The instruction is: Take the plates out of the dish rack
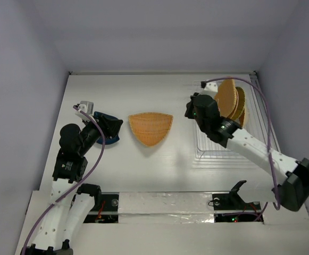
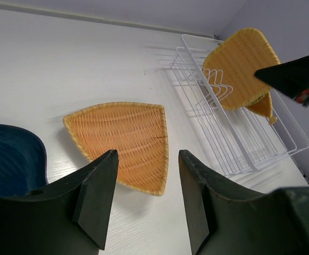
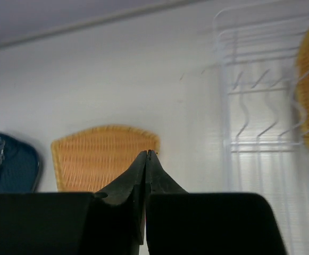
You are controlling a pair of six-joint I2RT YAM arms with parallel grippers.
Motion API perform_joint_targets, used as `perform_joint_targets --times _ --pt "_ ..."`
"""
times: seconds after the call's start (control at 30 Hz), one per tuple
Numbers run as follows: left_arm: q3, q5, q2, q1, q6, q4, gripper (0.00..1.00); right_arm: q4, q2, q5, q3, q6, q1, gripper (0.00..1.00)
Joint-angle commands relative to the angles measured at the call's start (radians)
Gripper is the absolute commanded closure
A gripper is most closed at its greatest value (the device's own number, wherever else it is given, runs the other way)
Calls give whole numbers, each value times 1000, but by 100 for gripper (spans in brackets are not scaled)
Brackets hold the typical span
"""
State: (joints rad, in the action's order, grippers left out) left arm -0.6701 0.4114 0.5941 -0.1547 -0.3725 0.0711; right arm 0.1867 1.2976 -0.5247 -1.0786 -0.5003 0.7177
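A rounded-triangle woven plate lies flat on the table's middle; it also shows in the left wrist view and the right wrist view. A small dark blue dish lies left of it, partly under my left gripper. That gripper is open and empty, low over the table beside the blue dish. The clear dish rack stands at the right with three woven plates upright at its far end. My right gripper is shut and empty, just left of the rack.
White walls close in the table on the left, back and right. The rack's near half holds only bare tines. Purple cables loop over both arms, and the right one arcs across the rack.
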Motion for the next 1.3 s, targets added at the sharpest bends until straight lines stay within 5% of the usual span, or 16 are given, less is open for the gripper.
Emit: perform_joint_targets --times 0.0,0.07,0.17,0.2,0.3,0.9,1.07,1.27 --pt "-26 15 -5 9 1 -54 54 71 -111 -222 0 28 -55 100" --pt "-26 12 -7 9 1 -53 54 89 -156 -192 -4 40 -116 100" --pt "-26 6 -10 9 4 -50 55 103 -236 -120 11 60 -242 81" --pt "-26 6 -8 9 3 -50 57 106 -248 -109 20 68 -300 63" --pt "-25 7 -10 9 1 -53 59 129 -255 -86 22 106 -362 29" --pt "-25 13 -7 9 0 -53 59 106 49 -209 -20 144 -498 36" --pt "-25 15 -7 9 0 -54 58 88 104 -201 -47 167 -498 53" --pt "-28 7 -7 9 3 -51 58 105 150 -236 -75 183 -498 58"
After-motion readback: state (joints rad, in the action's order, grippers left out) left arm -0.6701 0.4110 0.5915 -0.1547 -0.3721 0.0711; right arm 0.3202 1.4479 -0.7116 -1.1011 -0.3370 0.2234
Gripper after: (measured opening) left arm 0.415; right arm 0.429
